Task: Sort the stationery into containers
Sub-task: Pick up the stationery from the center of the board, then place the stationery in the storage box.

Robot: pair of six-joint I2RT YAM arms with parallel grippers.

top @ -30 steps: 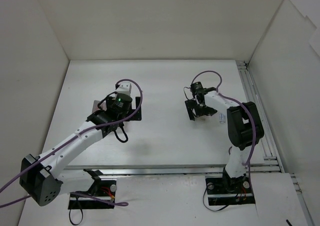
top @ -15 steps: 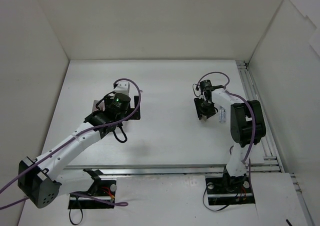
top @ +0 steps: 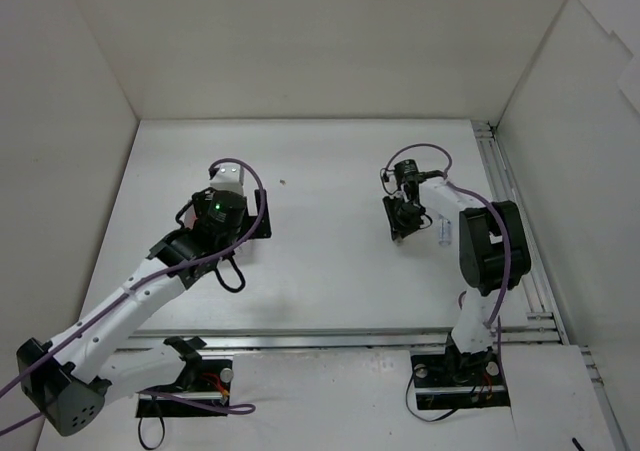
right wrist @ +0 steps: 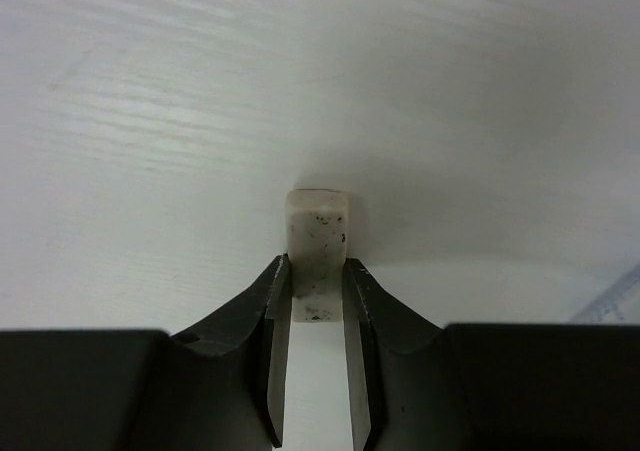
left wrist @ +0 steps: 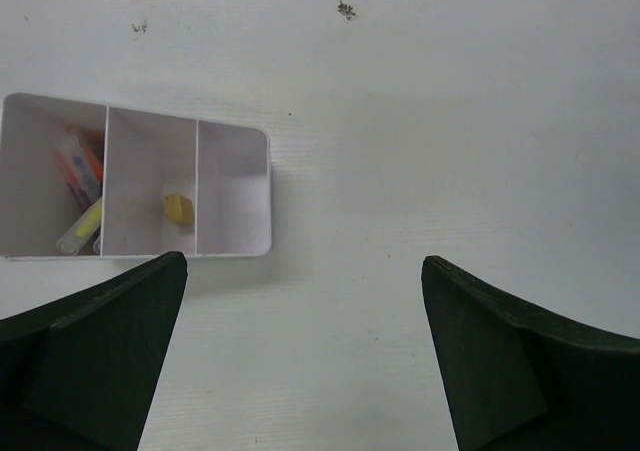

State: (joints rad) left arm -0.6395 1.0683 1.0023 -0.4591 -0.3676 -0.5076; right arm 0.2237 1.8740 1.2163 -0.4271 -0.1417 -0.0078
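Pick-up under way: right gripper [right wrist: 315, 276] nipped onto the off-white eraser [right wrist: 318, 226], centre frame, at the desk [right wrist: 150, 121]. Left gripper [left wrist: 304, 263] hangs wide open, empty. Next, probably: lift, carry to the compartment box [left wrist: 233, 196], upper left, beside the tan eraser [left wrist: 178, 208].

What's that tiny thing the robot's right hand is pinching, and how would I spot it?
On the white table, follow the right arm to the right hand. Pinched in it is a small block eraser: off-white with dark specks, unlike the yellow eraser lying in the divided box's middle compartment.
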